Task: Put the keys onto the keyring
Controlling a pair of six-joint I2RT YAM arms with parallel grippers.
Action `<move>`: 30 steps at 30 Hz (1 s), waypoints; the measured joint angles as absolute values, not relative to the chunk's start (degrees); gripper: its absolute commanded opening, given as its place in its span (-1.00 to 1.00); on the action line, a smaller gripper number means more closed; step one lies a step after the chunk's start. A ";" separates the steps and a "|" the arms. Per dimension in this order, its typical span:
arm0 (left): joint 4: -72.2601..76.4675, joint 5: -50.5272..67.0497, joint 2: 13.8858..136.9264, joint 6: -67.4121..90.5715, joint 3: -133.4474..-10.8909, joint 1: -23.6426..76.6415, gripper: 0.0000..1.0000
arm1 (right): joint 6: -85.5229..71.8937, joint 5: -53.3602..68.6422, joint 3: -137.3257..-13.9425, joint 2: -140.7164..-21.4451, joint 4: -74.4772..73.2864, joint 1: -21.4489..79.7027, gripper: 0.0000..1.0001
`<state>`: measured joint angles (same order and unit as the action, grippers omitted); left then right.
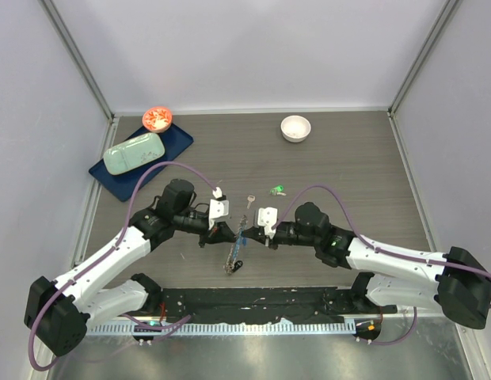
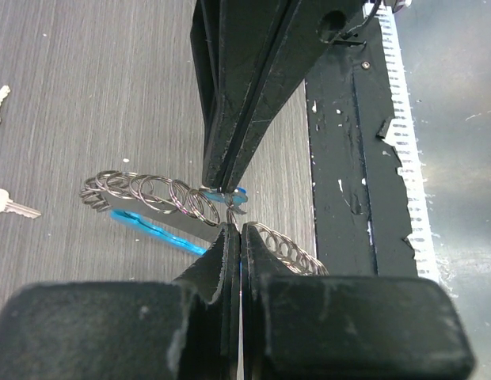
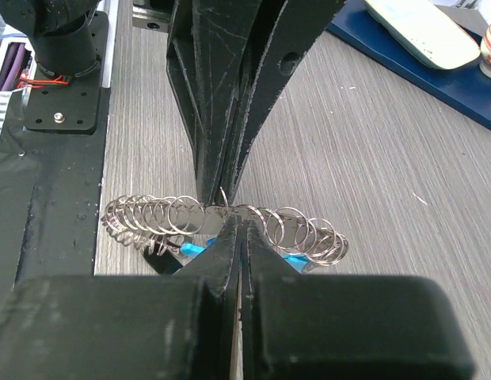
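Bright, even overhead light, faint soft shadows, wrist views blurred up close

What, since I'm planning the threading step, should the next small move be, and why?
Probably ease the grippers slightly apart to work the keyring open. The left gripper and right gripper are both shut on the keyring at nearly the same spot, while the silver key and green key lie loose on the table, unthreaded.
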<state>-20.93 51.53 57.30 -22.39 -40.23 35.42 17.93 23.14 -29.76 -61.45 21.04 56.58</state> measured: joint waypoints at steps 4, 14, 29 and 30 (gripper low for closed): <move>-20.86 50.65 57.36 -20.86 -40.23 35.42 -1.00 | 18.70 21.02 -29.76 -61.47 20.95 57.71 -0.99; -17.76 48.75 57.43 -16.71 -40.12 35.79 -1.00 | 19.53 17.96 -30.50 -61.91 21.69 60.82 -0.99; -14.17 46.15 55.48 -13.82 -38.94 35.77 -1.00 | 19.57 13.34 -30.76 -61.56 22.17 61.84 -0.99; -13.63 46.00 55.13 -13.52 -38.76 35.79 -1.00 | 19.57 12.97 -30.76 -61.23 22.20 61.89 -0.99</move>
<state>-13.63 46.00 55.13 -13.52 -38.76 35.79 19.57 12.97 -30.76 -61.23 22.20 61.89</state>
